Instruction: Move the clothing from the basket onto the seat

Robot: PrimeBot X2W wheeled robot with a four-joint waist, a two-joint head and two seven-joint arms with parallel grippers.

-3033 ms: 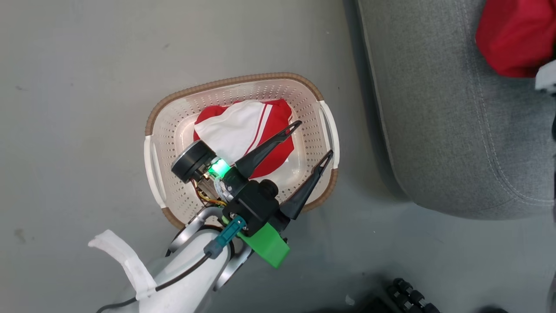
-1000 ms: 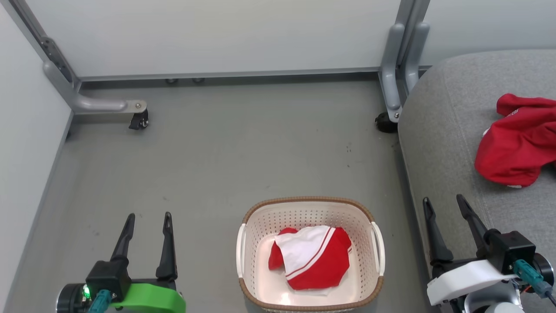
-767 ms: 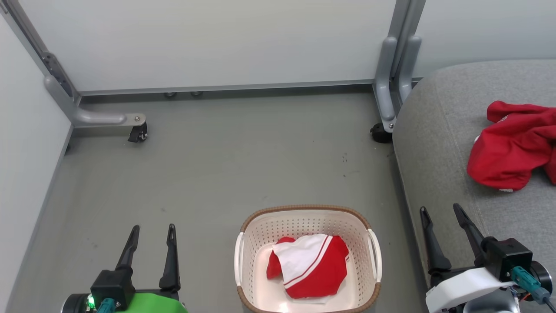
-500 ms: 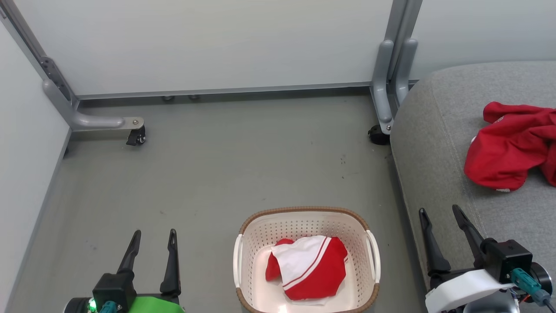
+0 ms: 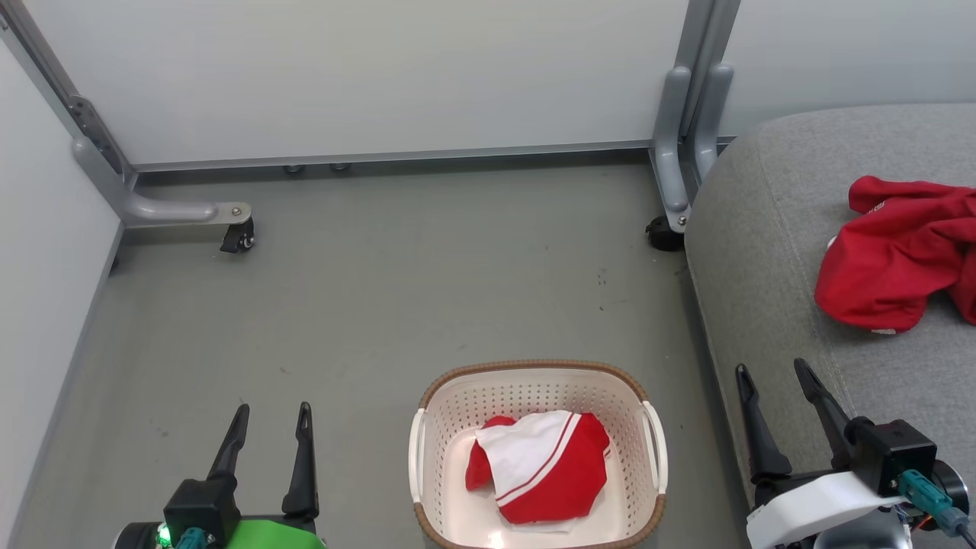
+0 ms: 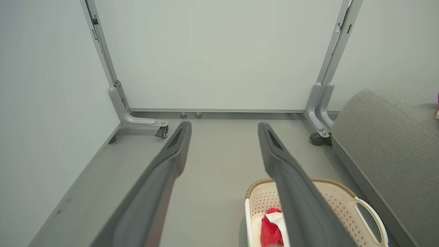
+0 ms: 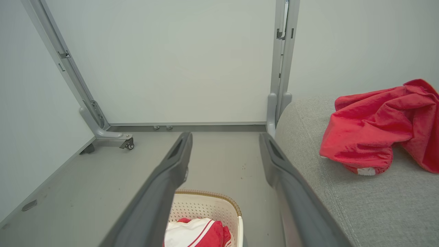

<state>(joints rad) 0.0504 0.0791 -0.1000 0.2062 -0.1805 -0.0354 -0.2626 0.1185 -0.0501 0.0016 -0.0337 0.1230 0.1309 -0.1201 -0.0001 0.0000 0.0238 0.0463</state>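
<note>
1. Garments, we count two: the red-and-white garment (image 5: 545,476) in the one basket (image 5: 534,367), the red garment (image 5: 888,263) on the seat (image 5: 770,252).
2. Basket's long side runs left-right.
3. Our left gripper (image 5: 273,409) and right gripper (image 5: 770,368) gape, empty.

Floor (image 5: 427,290) grey-green, smooth, matte — few dark specks and scuffs. Back panel (image 5: 381,76) pale, plain, meeting side panel (image 5: 38,252) at far left corner. Left post (image 5: 91,137) grey metal, slanting up that corner; its foot (image 5: 175,210) flat on floor, ending in left caster (image 5: 238,238), small, black. Right post (image 5: 690,114) doubled, right caster (image 5: 662,233) at base. Light soft, even — shadows faint.
</note>
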